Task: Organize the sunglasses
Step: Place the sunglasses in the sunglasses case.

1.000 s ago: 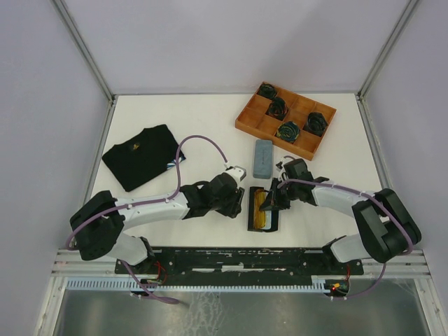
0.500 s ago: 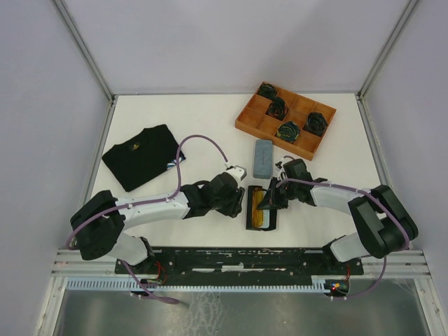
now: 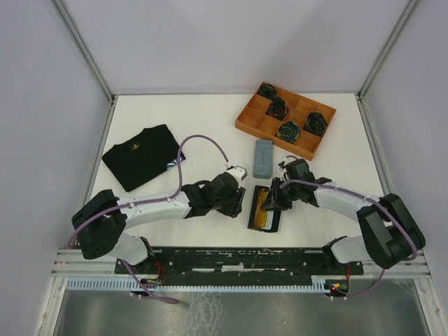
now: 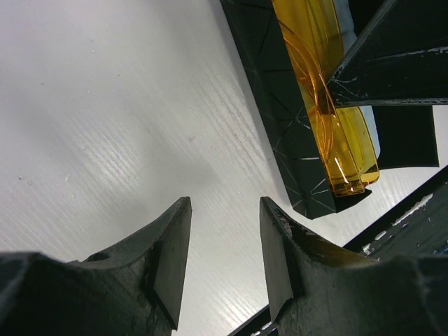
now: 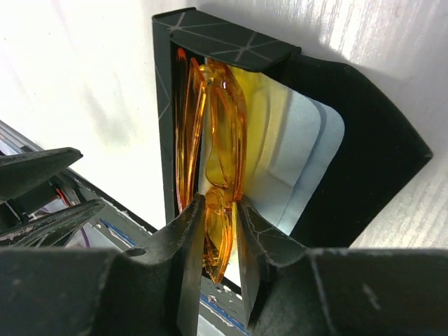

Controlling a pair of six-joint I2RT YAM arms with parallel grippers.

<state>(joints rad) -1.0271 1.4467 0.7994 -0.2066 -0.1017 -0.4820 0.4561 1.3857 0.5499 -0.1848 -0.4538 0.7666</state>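
Orange sunglasses (image 5: 210, 126) straddled by right pincer (image 5: 220, 203), its arm stretched low.

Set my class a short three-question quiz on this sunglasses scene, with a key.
1. True or false: the left tool is open and empty.
2. Where are the orange sunglasses? A) in the wooden tray B) in the open black case C) on the black T-shirt
3. Fill in: the closed case beyond the open one is ___ in colour.
Key: 1 true; 2 B; 3 grey-blue.
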